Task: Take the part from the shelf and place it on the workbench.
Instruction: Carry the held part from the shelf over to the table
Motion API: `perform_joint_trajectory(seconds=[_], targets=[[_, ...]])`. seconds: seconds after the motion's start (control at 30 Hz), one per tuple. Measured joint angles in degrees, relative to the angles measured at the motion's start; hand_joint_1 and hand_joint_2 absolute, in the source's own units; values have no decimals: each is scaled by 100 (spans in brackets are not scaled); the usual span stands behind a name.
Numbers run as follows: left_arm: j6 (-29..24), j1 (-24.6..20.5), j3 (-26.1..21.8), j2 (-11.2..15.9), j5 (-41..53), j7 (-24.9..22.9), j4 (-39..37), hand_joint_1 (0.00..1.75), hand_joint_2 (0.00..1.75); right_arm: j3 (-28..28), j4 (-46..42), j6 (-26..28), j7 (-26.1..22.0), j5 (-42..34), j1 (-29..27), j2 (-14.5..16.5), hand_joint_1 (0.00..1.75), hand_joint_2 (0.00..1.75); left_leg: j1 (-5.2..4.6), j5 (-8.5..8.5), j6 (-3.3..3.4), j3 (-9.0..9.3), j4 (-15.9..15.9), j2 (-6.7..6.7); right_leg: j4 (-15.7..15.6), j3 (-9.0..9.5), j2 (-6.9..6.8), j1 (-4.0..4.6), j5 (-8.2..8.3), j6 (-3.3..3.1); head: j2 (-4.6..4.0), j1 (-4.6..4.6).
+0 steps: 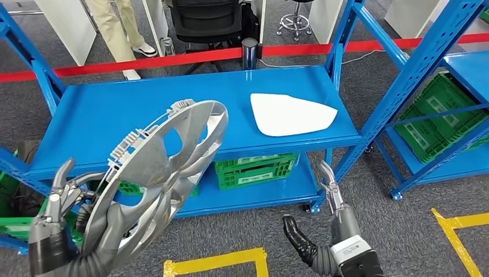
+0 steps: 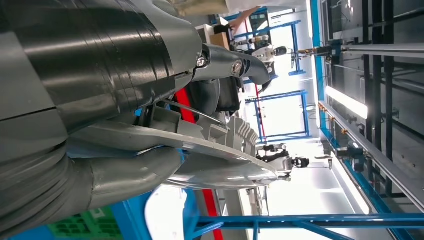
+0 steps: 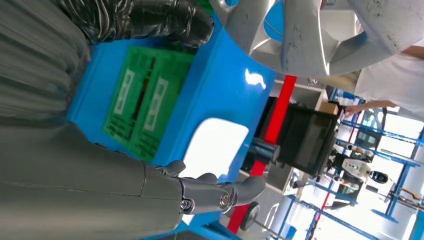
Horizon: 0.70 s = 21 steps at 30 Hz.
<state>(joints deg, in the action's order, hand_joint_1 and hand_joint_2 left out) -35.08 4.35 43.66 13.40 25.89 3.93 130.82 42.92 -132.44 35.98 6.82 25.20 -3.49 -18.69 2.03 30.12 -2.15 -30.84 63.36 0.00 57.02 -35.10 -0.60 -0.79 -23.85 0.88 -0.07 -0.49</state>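
Note:
A silver spoked wheel cover is tilted on edge in front of the blue shelf, held clear of its top board. My left hand grips the cover's lower rim at the bottom left of the head view. In the left wrist view the thumb and fingers clamp the cover's rim. My right hand hangs low over the grey carpet, fingers apart and holding nothing. The right wrist view has that hand's thumb in the foreground and the cover beyond it.
A white curved panel lies on the shelf's top board. Green crates sit on the lower board, more of them in the blue rack at right. Yellow floor tape, a red barrier tape, a person's legs behind.

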Motion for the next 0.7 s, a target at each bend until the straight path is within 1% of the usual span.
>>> perform_joint_trajectory(seconds=[0.03,0.07,0.1,0.13,0.17,0.2,0.23,0.27,0.3,0.33,0.37,0.4,0.43,0.47,0.5,0.53,0.57,0.6,0.63,0.67,0.7], targets=[[-7,-1,4,1,-1,-1,2,175,175,2,-1,-7,0,0,1,0,0,175,-4,35,-1,204,-316,-7,50,-66,5,-8,35,46,0,-15],[-14,-2,6,2,-1,-1,3,175,175,4,-1,-11,0,0,4,1,0,175,-19,98,20,291,-509,-15,84,-114,10,-10,79,88,0,-25],[-21,0,8,4,-1,-1,3,175,175,8,-2,-15,0,-1,5,1,0,175,-48,115,71,301,-570,-21,83,-143,15,-15,129,128,0,-26],[-27,2,9,5,-1,0,3,175,175,12,-1,-18,1,-1,5,1,0,175,-55,88,148,237,-581,-18,74,-159,16,-24,179,169,0,-11],[-31,1,9,6,0,1,2,175,175,17,-1,-18,1,-2,4,1,0,175,-60,43,214,183,-589,-10,81,-180,18,-39,166,200,0,4],[-34,0,10,7,0,1,2,175,175,22,0,-18,2,-2,3,-1,0,175,-61,-13,282,151,-601,-2,150,-235,21,-49,50,226,0,26],[-37,-1,10,7,1,1,3,175,175,26,1,-18,2,-3,0,-2,0,175,-59,-80,343,104,-617,6,328,-314,24,-54,-166,243,0,56],[-39,-1,10,7,1,1,3,175,175,30,1,-18,2,-3,1,-2,0,175,-65,-149,382,47,-621,8,621,-409,27,-55,-461,250,0,96],[-43,0,10,7,1,1,3,175,175,32,1,-19,2,-5,1,-2,0,175,-79,-220,407,-26,-620,7,1000,-506,28,-53,-748,253,0,142],[-46,1,10,7,2,1,2,175,175,33,1,-20,2,-8,2,-2,0,175,-94,-284,417,-112,-613,5,1359,-560,29,-51,-943,252,0,179],[-50,3,10,7,2,1,2,175,175,34,1,-23,2,-10,3,-2,0,175,-110,-344,421,-200,-603,5,1605,-551,29,-47,-1017,245,0,206],[-54,4,10,8,3,1,2,175,175,35,1,-28,2,-13,3,-2,0,175,-124,-395,419,-279,-594,5,1653,-455,29,-40,-970,229,0,227],[-57,4,10,9,3,1,2,175,175,36,1,-33,2,-15,4,-2,0,175,-133,-440,414,-344,-588,5,1474,-266,29,-30,-844,205,0,244],[-59,4,10,10,4,1,2,175,175,38,1,-38,2,-16,5,-2,0,175,-140,-482,406,-397,-584,4,1124,-1,29,-15,-701,171,0,261],[-63,4,11,10,5,1,2,175,175,39,1,-41,2,-17,13,-2,0,175,-149,-523,391,-442,-583,3,694,290,32,4,-626,135,0,280],[-67,4,12,11,7,1,3,175,175,41,0,-43,2,-17,21,-2,0,175,-155,-566,371,-478,-580,5,314,532,35,23,-601,108,0,289],[-71,3,13,11,8,1,4,175,175,42,0,-43,2,-17,29,-2,0,175,-155,-612,342,-509,-578,7,57,688,39,43,-615,90,0,293],[-74,2,13,12,9,1,5,175,175,43,0,-44,2,-17,34,-2,0,175,-151,-660,306,-534,-581,10,-67,754,44,63,-647,80,0,295],[-75,2,14,13,9,1,7,175,175,44,0,-45,2,-17,34,-2,0,175,-142,-708,268,-546,-589,11,-107,749,45,72,-625,66,0,292],[-75,4,15,18,9,1,7,175,175,44,1,-46,2,-17,34,-2,0,175,-133,-713,231,-563,-589,8,-124,736,34,66,-586,41,0,291],[-76,6,16,22,9,1,7,175,175,45,1,-47,2,-17,37,-1,0,175,-128,-639,201,-601,-541,4,-147,709,23,57,-541,9,0,277]])
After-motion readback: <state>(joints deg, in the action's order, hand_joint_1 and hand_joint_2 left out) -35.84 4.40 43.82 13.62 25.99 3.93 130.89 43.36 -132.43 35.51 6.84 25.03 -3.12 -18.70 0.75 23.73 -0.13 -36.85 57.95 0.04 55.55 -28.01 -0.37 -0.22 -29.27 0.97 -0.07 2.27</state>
